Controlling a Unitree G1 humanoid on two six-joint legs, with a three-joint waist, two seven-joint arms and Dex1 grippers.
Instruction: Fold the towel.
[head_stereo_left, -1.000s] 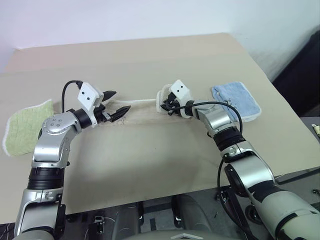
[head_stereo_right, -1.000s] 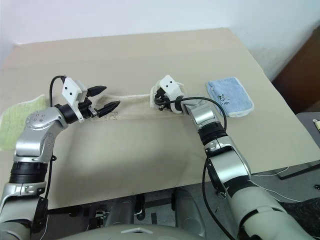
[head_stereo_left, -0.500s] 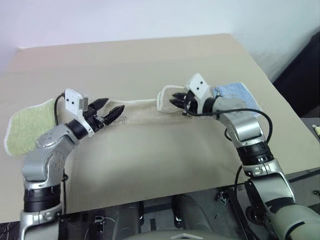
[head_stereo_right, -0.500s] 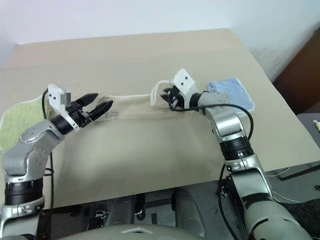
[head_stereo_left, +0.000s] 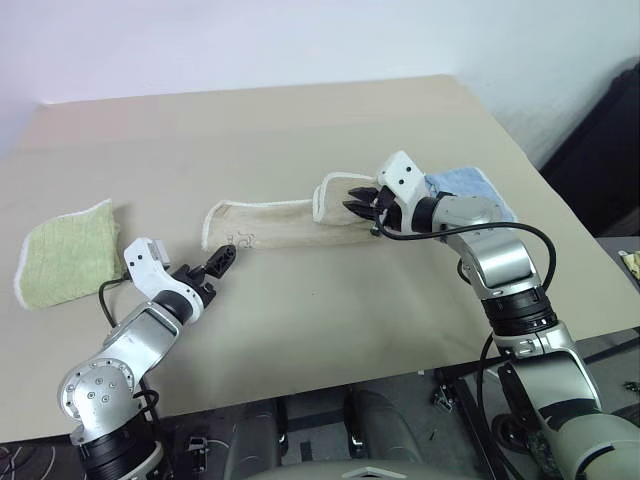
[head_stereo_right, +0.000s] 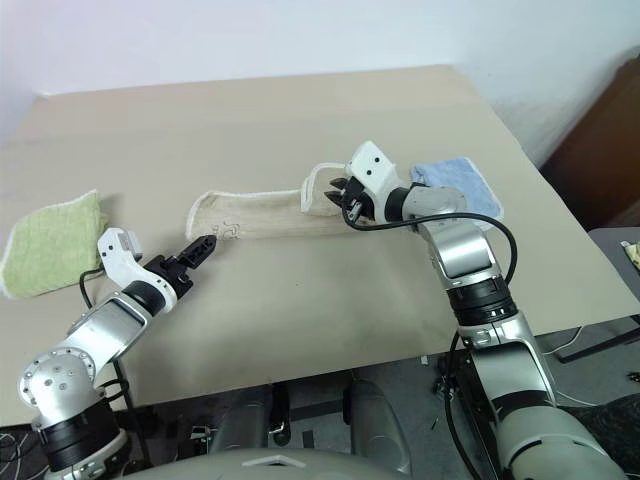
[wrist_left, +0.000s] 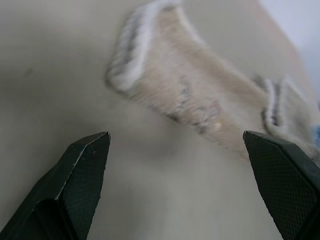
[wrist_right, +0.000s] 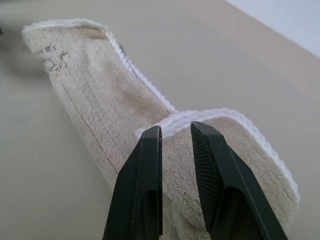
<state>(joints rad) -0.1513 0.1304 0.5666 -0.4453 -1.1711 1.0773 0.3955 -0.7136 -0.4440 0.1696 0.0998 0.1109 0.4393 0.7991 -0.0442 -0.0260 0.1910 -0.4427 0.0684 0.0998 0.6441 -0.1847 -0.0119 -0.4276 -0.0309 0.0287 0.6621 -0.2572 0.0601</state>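
The beige towel (head_stereo_left: 275, 225) lies stretched across the table, white edging around it and dark lettering near its left end (head_stereo_right: 225, 230). Its right end is doubled back over itself as a flap (head_stereo_left: 338, 196). My right gripper (head_stereo_left: 360, 201) is part open above that flap; in the right wrist view the white edge shows between its fingers (wrist_right: 147, 170), which stand almost together. My left gripper (head_stereo_right: 203, 244) hovers low, just short of the towel's left end, open with nothing in it. In the left wrist view its wide-spread fingers (wrist_left: 85, 165) frame the towel (wrist_left: 200, 95).
A folded light green towel (head_stereo_left: 65, 255) lies at the table's left side. A folded light blue towel (head_stereo_left: 470, 185) lies just behind my right forearm. The tan table (head_stereo_left: 300, 120) ends close in front of me and drops off at the right.
My left gripper has come off the towel's left end, dropping and pulling back toward me while its wrist rolled. The right gripper has drawn back to the right without the flap.
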